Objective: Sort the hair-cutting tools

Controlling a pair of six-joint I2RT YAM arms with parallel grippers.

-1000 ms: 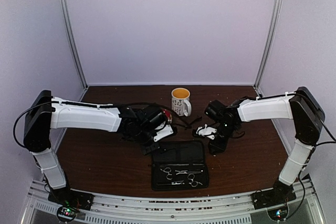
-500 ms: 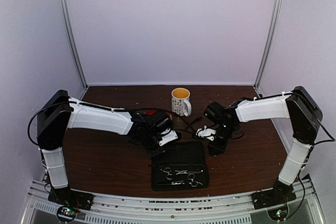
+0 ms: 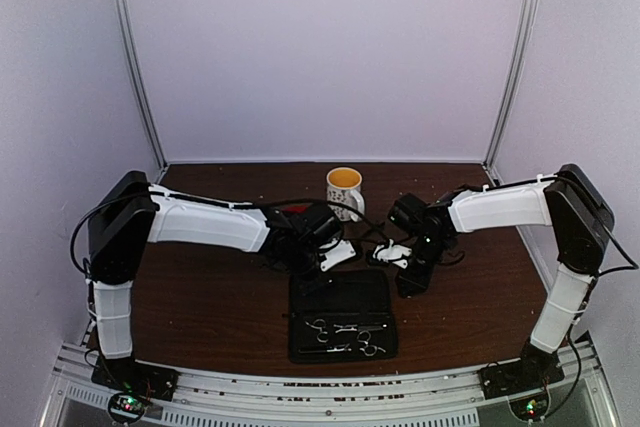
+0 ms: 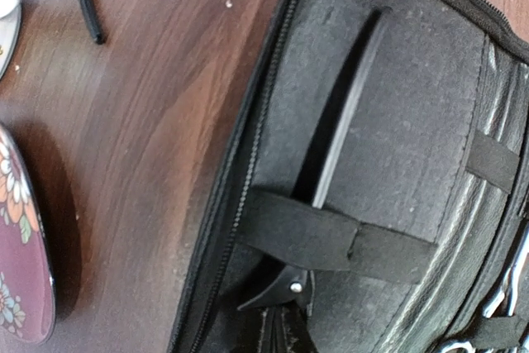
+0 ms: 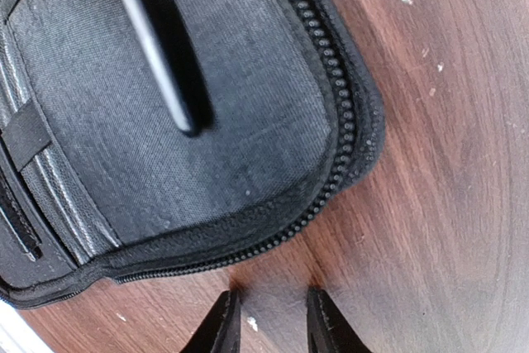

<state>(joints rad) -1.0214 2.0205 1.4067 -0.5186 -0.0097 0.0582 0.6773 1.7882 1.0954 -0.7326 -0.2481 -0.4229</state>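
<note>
The black zip case (image 3: 340,297) lies open in the near middle. Two silver scissors (image 3: 345,332) sit strapped in its near half, and their rings show at the edge of the left wrist view (image 4: 511,283). A thin black clip (image 4: 343,121) lies in the far half, tucked under an elastic strap (image 4: 331,237). My left gripper (image 4: 285,332) is shut on the clip's hinged tail, at the case's far left corner (image 3: 312,279). My right gripper (image 5: 273,328) stands open on bare wood just off the case's far right corner (image 3: 408,285). A black clip tip (image 5: 178,97) shows there.
A white mug (image 3: 344,193) with yellow inside stands behind the case. The red patterned saucer (image 4: 21,262) lies behind the case, left of the mug, mostly hidden under my left arm in the top view. A black cable end (image 4: 87,6) rests on the wood.
My left arm has swung right and toward the case, bringing its gripper to the case's far left corner. The right arm has barely moved.
</note>
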